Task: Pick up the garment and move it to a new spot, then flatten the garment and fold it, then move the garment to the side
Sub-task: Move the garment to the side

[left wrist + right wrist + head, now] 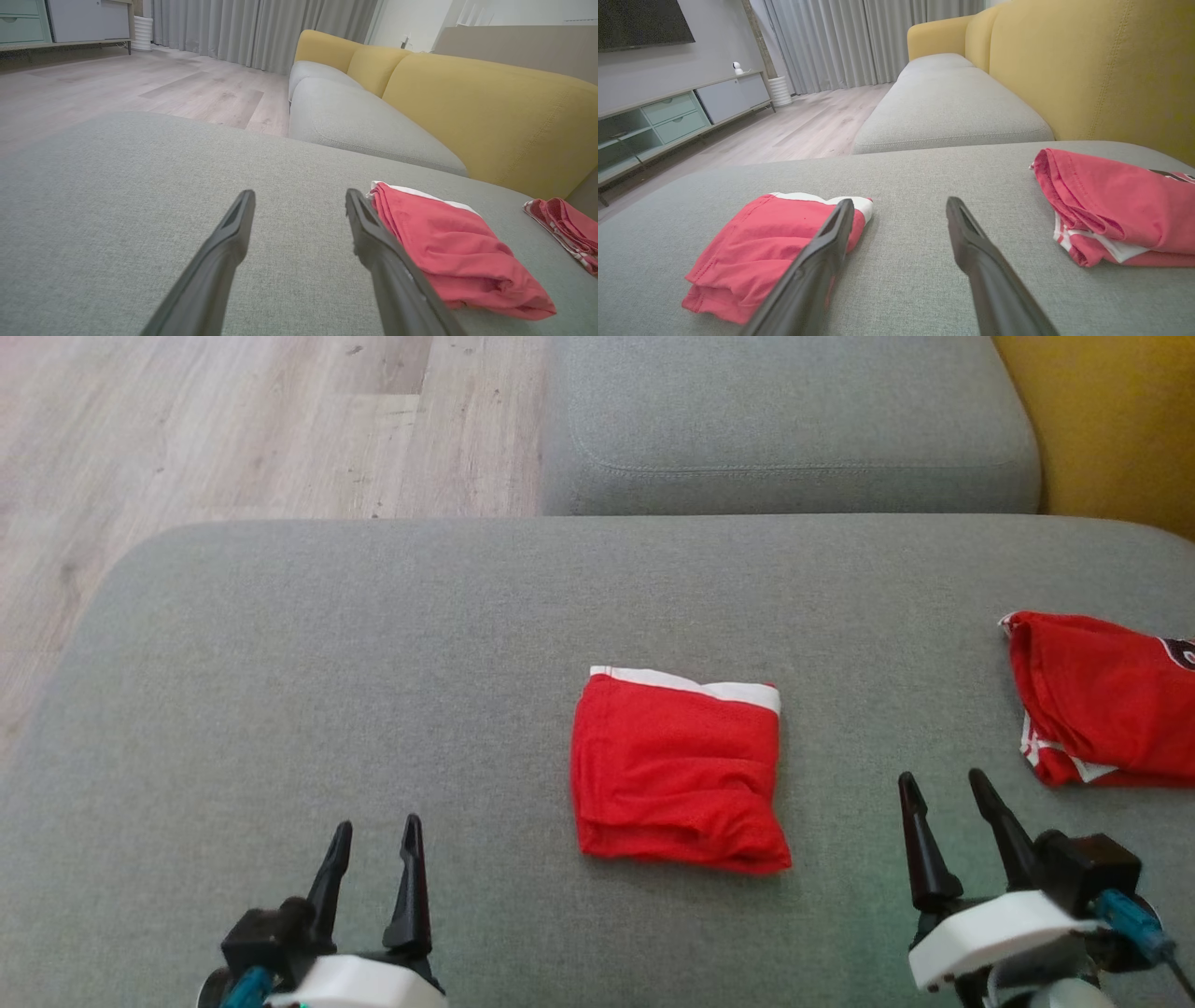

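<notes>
A folded red garment (677,770) lies at frame centre on a grey cushion (280,709). The left gripper (377,823) at lower left and the right gripper (942,775) at lower right both hang empty, fingers spread. Moving it aside looks next: grip through all layers (so the fold holds). Open cushion lies at left; a red shirt (1102,700) crowds the right edge.

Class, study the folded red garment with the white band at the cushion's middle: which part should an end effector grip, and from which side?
Probably the near edge of the folded red garment, approached from the robot's side, low along the grey cushion. The layers stack there, so one pinch could catch them all; the white band at the far edge lies thin.
</notes>
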You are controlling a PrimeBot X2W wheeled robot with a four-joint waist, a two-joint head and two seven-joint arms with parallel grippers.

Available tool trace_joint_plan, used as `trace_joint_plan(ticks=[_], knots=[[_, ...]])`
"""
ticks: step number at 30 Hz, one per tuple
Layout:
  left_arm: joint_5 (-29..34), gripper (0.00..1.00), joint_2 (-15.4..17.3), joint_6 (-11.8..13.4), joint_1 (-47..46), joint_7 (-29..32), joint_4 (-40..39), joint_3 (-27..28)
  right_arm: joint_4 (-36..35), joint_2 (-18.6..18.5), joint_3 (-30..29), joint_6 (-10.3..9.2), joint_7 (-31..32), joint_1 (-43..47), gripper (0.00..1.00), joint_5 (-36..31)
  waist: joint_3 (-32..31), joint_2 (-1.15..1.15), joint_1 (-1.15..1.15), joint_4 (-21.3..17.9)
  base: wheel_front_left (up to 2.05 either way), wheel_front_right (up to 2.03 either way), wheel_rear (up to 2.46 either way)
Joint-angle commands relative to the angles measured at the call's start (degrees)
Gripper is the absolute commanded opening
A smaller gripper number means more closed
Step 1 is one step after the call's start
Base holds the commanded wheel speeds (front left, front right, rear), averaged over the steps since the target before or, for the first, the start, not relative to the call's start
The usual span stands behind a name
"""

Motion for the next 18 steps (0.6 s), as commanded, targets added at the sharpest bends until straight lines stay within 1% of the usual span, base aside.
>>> trace_joint_plan(ticks=[1,11,15,18], knots=[[0.85,1.0,0.3,0.03,-2.02,-0.7,-1.52,2.86,-2.2,-0.29,1.2,0.37,0.12,-0.71,1.0,-0.23,0.05,0.0,0.0,0.12,0.0,0.0,0.0],[1.26,1.0,-0.02,0.05,-2.11,-0.7,-1.69,2.8,-1.53,-0.29,0.76,0.37,1.56,-1.64,1.0,0.26,0.69,0.0,0.0,1.42,0.0,0.0,0.0],[1.4,1.0,-0.25,-0.05,-2.46,-0.69,-1.68,2.64,-1.24,-0.29,0.29,0.37,3.83,-5.11,1.0,0.39,1.32,0.0,0.0,2.66,0.0,0.0,0.0],[1.41,1.0,-0.55,-0.25,-2.71,-0.69,-1.57,2.5,-0.08,-0.29,0.08,0.37,6.87,-8.78,1.0,0.02,1.86,0.0,0.0,4.0,0.0,0.0,0.0]])
